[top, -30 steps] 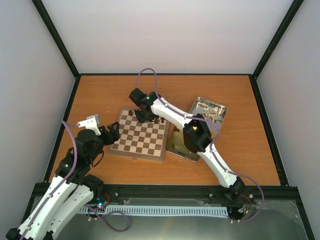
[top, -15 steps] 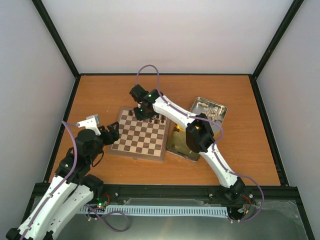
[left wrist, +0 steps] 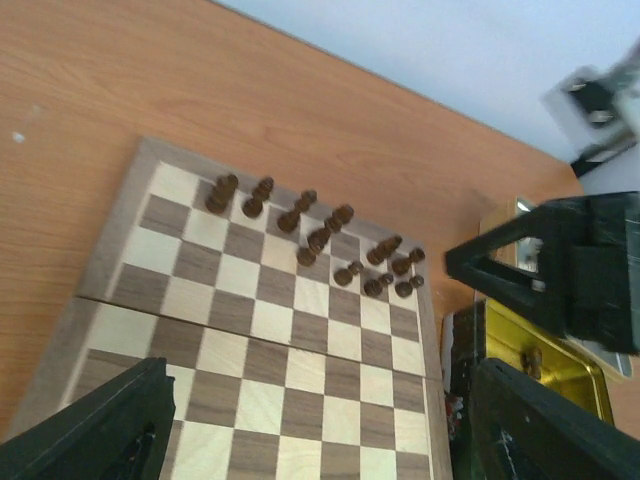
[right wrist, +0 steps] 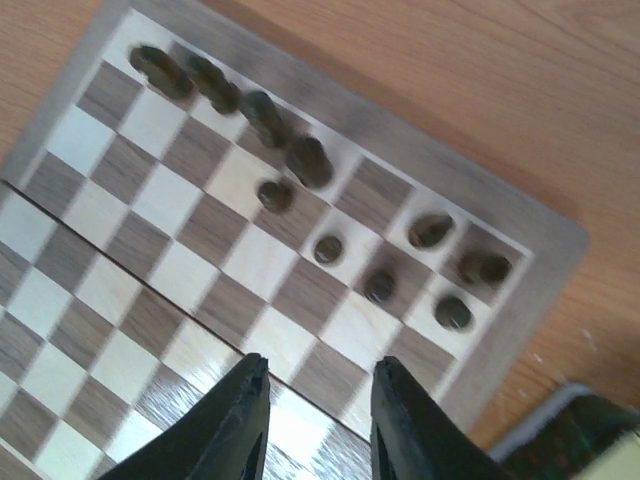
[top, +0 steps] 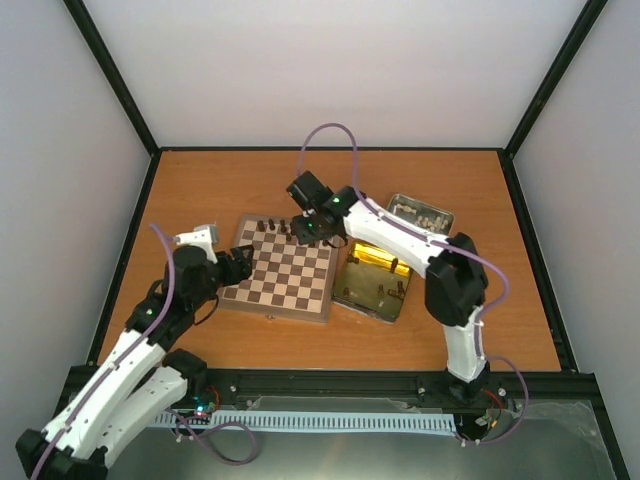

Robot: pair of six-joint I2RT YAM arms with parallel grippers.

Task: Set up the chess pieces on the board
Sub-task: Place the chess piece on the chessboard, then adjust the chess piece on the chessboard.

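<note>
On the board's (top: 280,285) far rows, chess pieces (left wrist: 318,240) look light, tippy, wanting a mid-stem pinch; both jaws gape empty.

far rows crowding, near squares lying open
i'm seeing dark pieces (left wrist: 310,235) filling two far rows of the board (left wrist: 300,370); the right gripper (top: 302,234) is hovering there, and the gold-lined tin (top: 375,280) is flanking the right edge.

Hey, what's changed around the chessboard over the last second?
The right gripper shifted right along the board's far edge, its jaws now apart and empty; its elbow swung clear of the gold-lined tin. The left gripper, open, edged toward the board. Board stayed put.
</note>
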